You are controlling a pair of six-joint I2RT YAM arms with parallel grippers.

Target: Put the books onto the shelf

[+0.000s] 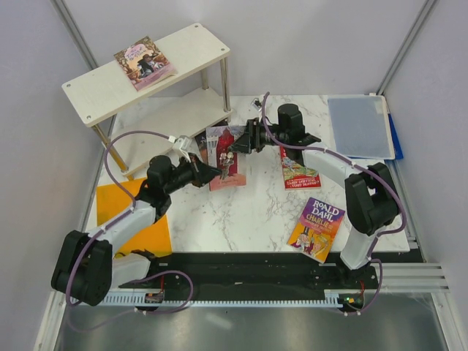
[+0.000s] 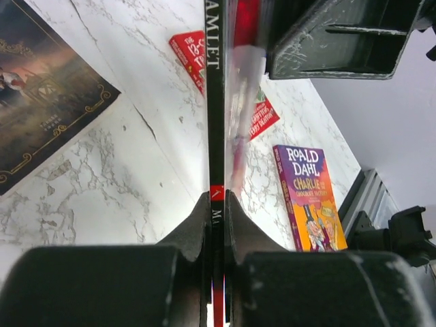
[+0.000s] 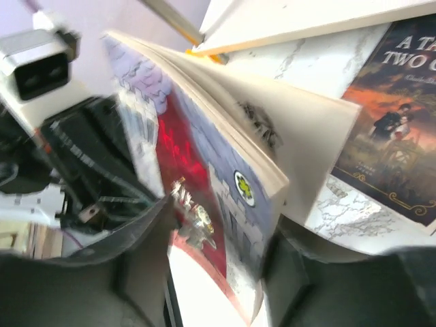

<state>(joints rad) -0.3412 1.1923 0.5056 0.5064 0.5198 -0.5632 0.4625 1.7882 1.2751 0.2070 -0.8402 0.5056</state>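
left pincer (image 2: 216, 199) clamps hamlet book (image 2: 214, 102); red book (image 2: 187, 56) and dahl book (image 2: 310, 197) beyond.

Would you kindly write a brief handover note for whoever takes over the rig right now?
Left claw: shut on the spine of the lilac "Hamlet" paperback, between the two arms.
Right claw: open, jaws standing around the same book without clamping it.
Done: one pink illustrated paperback lies on the top board of the pale wooden two-tier shelf.
To do: shelve the Hamlet book, then the three lying flat on the white marble table: the dark "A Tale of Two Cities" paperback, the red-green paperback and the purple-yellow Roald Dahl paperback.
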